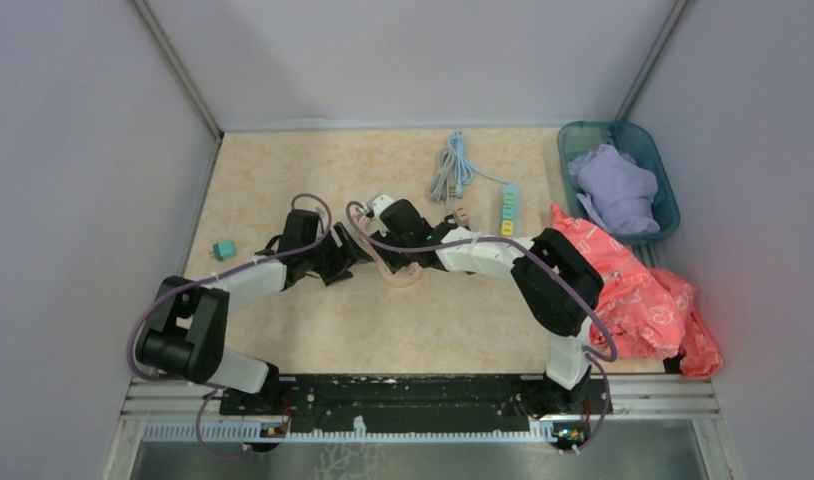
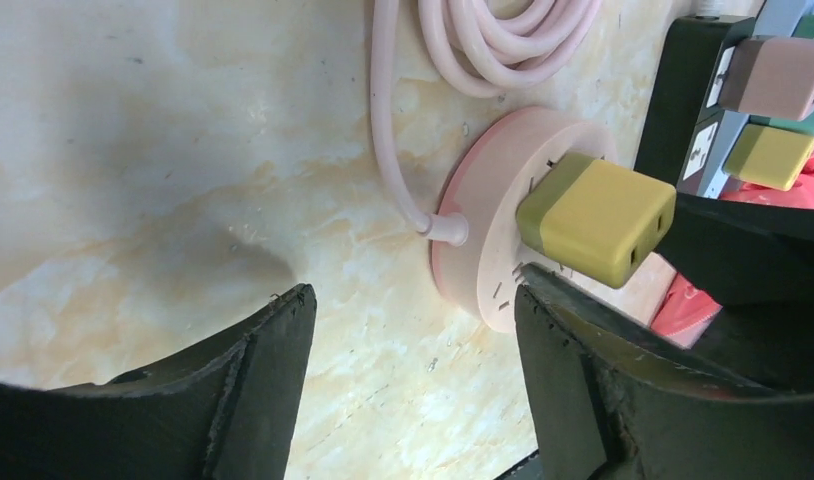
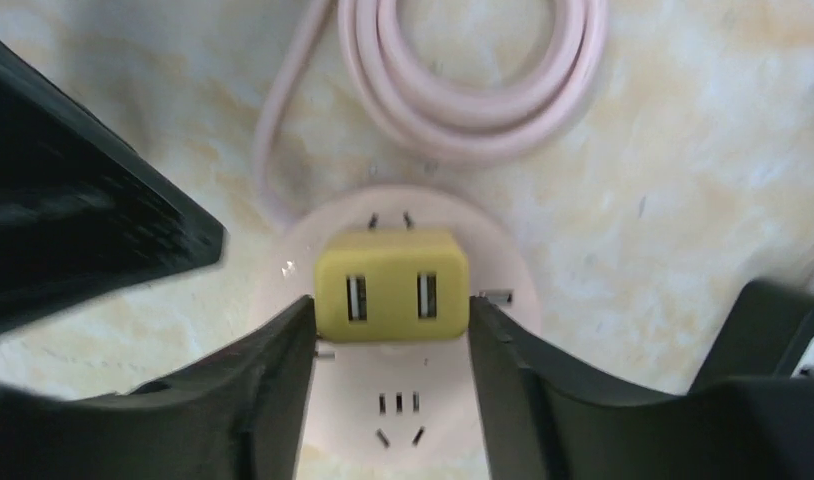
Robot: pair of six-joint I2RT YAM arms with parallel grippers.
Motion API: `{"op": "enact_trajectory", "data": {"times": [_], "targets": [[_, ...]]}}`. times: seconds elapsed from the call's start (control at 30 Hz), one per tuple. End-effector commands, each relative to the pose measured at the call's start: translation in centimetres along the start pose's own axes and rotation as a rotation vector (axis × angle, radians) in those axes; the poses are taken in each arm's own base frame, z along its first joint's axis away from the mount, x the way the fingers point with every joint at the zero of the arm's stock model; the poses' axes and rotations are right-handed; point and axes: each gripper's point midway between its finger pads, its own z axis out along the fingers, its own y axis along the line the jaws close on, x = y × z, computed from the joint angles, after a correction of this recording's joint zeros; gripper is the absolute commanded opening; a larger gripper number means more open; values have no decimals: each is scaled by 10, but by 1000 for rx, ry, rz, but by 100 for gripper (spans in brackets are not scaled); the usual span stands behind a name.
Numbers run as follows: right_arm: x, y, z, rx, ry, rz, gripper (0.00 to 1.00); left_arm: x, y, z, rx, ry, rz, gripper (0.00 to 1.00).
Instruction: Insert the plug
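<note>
A yellow plug (image 3: 391, 298) with two power-outlet slots stands seated in the round pink socket (image 3: 403, 420), whose pink cable (image 3: 473, 95) lies coiled behind it. My right gripper (image 3: 391, 305) comes down over it, its fingers pressed against the plug's two sides. From the left wrist view the plug (image 2: 598, 218) sticks out of the socket's face (image 2: 488, 215). My left gripper (image 2: 413, 300) is open beside the socket, with only bare tabletop between its fingers. From above, both grippers meet at the socket (image 1: 403, 277), the left gripper (image 1: 345, 256) just to its left.
A blue power strip (image 1: 509, 205) carrying coloured plugs lies behind the socket, with a coiled blue-grey cable (image 1: 453, 168) beside it. A teal basket (image 1: 661, 205) holding purple cloth sits at the back right, above a red cloth (image 1: 643, 295). A small teal plug (image 1: 223, 248) rests at the left.
</note>
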Motion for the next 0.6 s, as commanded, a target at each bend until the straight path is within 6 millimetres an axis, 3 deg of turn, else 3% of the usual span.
{"op": "enact_trajectory", "data": {"times": [0.0,0.13,0.27,0.3,0.57], "targets": [[33,4,-19,-7,134,-6,61,-15,7,-19,-70,-75,42,80],[10,4,-35,-13,50,3,75,-29,14,-34,-117,-117,49,84],[-2,3,-54,-18,-34,13,82,-48,18,-51,-159,-176,49,88],[-14,1,-67,-20,-83,19,83,-53,20,-55,-173,-189,47,89],[-18,-9,-100,6,-244,22,90,-100,42,-105,-355,-346,34,100]]}}
